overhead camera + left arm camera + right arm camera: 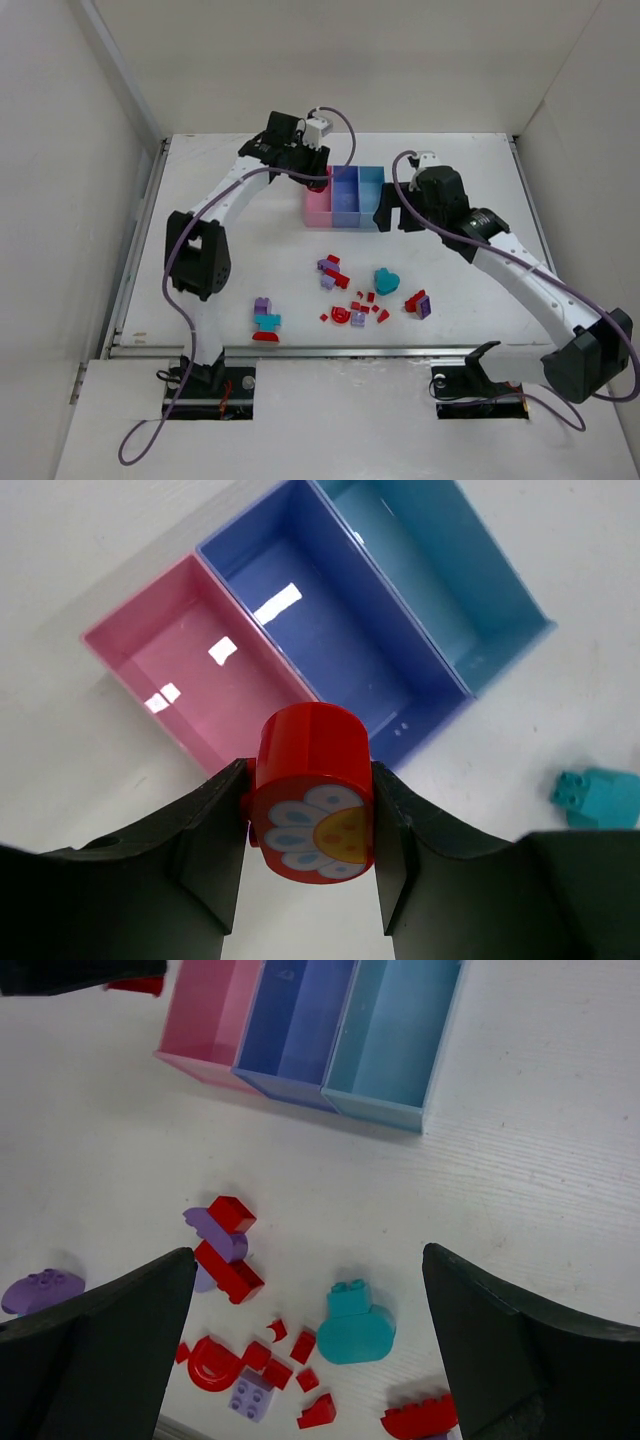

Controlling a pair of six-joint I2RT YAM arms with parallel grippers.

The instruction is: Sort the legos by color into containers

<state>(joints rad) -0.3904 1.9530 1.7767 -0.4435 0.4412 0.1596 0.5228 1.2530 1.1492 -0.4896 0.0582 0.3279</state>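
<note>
Red lego (312, 790) clamped in outstretched left pincer (310, 815).

White table (260, 260) (faintly grained) boxed in by plain white walls (350, 60).

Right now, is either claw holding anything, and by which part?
The left gripper pinches a red round piece with a flower print by its curved sides. The right gripper is open and empty.
</note>
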